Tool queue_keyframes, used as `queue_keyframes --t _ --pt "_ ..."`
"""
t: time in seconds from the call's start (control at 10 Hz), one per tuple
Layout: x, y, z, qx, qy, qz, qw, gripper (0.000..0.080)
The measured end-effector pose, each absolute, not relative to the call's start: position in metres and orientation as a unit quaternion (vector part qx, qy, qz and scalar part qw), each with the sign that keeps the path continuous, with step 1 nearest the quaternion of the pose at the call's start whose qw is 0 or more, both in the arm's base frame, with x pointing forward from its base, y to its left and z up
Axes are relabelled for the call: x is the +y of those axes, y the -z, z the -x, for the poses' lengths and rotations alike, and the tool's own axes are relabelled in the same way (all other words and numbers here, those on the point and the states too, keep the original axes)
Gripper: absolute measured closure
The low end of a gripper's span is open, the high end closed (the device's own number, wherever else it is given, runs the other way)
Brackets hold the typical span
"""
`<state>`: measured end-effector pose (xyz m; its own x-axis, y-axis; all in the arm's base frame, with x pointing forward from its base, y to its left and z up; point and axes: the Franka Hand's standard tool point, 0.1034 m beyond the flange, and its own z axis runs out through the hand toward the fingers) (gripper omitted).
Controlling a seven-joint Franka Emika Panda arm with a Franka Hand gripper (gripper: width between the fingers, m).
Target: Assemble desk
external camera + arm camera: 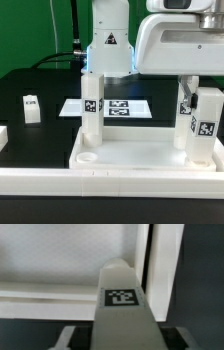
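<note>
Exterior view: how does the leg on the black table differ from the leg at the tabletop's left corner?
The loose leg sits on the table, apart from the tabletop; the corner leg stands in it. The loose leg looks shorter with one tag; the corner leg shows two. Both white.

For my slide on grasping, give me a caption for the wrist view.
Wrist view: tool gripping a tagged white leg, with the white tabletop beyond.

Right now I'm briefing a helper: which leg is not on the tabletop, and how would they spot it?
Find the big white tabletop in front. On the black table off its end at the exterior view's left lies the loose leg. It is the only leg outside the tabletop.
</note>
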<state>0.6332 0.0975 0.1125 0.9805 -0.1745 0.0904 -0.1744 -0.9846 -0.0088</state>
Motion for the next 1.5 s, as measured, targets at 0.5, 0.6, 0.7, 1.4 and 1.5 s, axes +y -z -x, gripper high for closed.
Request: queue_keyframes --t 0.5,0.6,0.7,1.4,1.5 --pt "0.0962 -0.1107 -0.6331 0.307 0.05 0.95 0.019 0.0508" --pt "0.0964 -0.1106 -0.6336 0.359 0.053 0.932 0.028 0.0508" --pt "0.0965 -0.1106 -0.6338 0.406 0.051 0.912 0.035 0.0508" --pt "0.0955 -0.11 -0.6337 0.517 0.036 0.853 0.056 0.0355" --pt "0.0952 -0.1107 -0.6343 0.505 0.037 0.861 0.055 0.0228"
